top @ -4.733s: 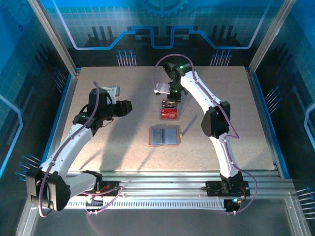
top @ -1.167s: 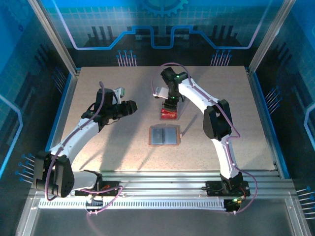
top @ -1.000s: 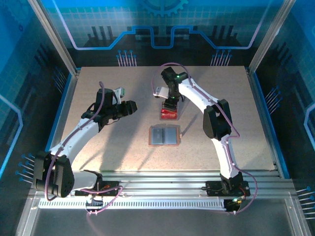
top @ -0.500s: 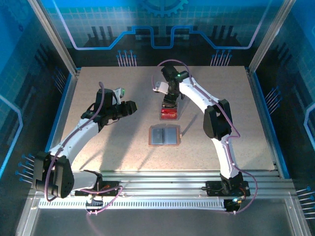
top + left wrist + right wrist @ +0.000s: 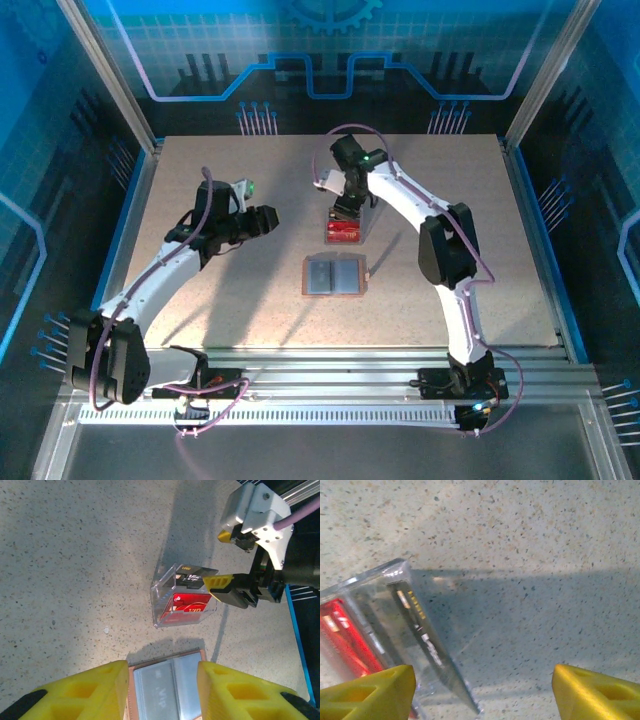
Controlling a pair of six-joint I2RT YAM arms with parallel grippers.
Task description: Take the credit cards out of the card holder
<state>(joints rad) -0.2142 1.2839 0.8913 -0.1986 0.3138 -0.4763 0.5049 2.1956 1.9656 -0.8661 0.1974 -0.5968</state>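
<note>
The card holder [image 5: 334,276] lies open and flat on the table, grey pockets up, and it also sits between and below my left fingers [image 5: 167,687]. Just beyond it stands a clear plastic tray [image 5: 329,238] holding red credit cards [image 5: 343,234]. A red card [image 5: 189,605] lies in the tray and a dark card [image 5: 192,575] leans at its far end. My right gripper [image 5: 345,207] hangs open over that far end, the dark card [image 5: 425,640] standing on edge by its left finger. My left gripper [image 5: 268,218] is open and empty, left of the tray.
The tray's clear wall [image 5: 395,567] stands at the left of the right wrist view, with speckled tabletop [image 5: 530,580] beyond it. Blue side rails [image 5: 133,210] border the table. Bare tabletop [image 5: 480,240] stretches to the right of the right arm.
The right wrist has shifted slightly over the tray's far end and its jaws have opened wide. The left arm has come down a little.
</note>
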